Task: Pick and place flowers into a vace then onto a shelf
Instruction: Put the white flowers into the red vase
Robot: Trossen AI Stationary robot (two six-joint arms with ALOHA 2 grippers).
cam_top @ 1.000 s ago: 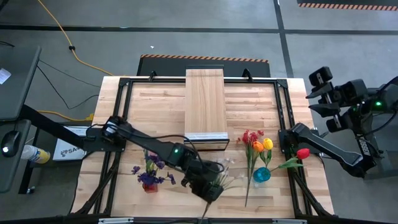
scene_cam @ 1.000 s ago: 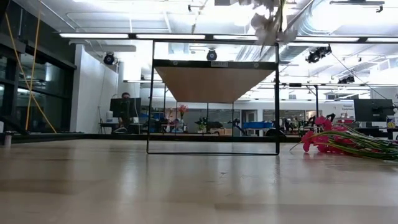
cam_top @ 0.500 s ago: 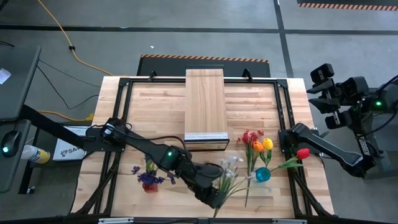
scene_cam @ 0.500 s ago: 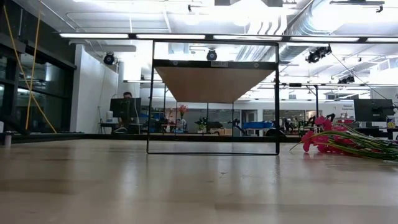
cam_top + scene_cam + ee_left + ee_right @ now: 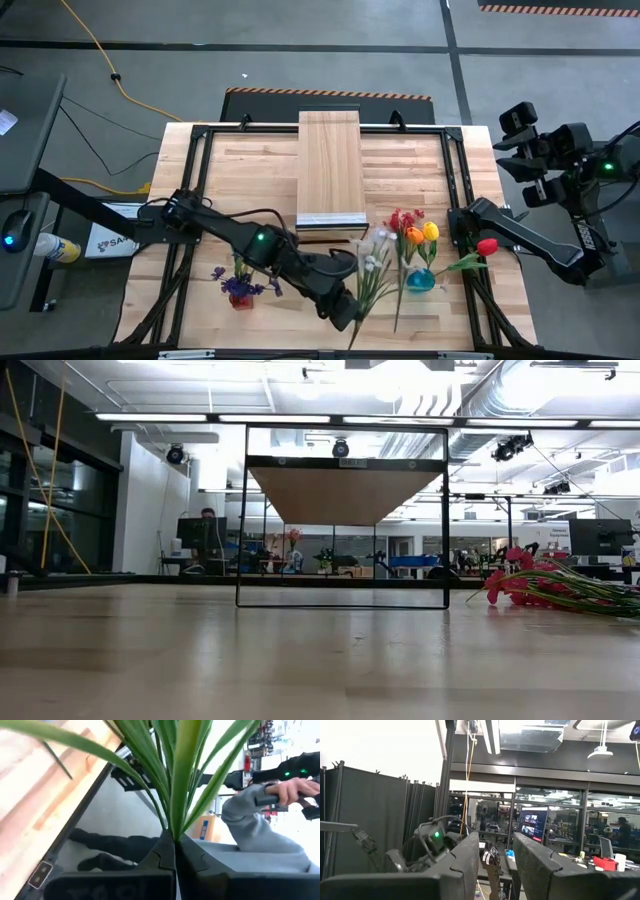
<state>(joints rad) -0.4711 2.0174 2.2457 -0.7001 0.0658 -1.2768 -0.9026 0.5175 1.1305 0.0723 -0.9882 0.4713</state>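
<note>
Because the white spray (image 5: 371,262) is pinched low on its stem, its blossoms and long leaves fan out above the left gripper (image 5: 348,312), which carries it clear of the table (image 5: 200,180) near the front edge, between the red vase (image 5: 239,295) and the blue vase (image 5: 421,281). In the left wrist view the two dark fingers (image 5: 162,855) meet tight around the green stem base (image 5: 176,820), so the jaws are closed on the spray; holding it by the bottom end leaves that end awkward to feed into a vase mouth, so the arm would probably have to tip it upright first.

The blue vase stands near the front right corner of the table, holding orange and yellow tulips (image 5: 422,235), with a red spray (image 5: 402,221) lying just behind it and a red tulip (image 5: 487,246) leaning off toward the right edge. A purple spray (image 5: 245,262) sits in the red vase toward the front left. The spray seems bound for the blue vase, to judge from its heading.

The shelf (image 5: 329,165) runs from the back edge to the table's middle, bare on top, so the placing there is not yet begun.

The right gripper (image 5: 527,150) waits off the table's right side, raised, its fingers (image 5: 465,865) standing apart around nothing.
</note>
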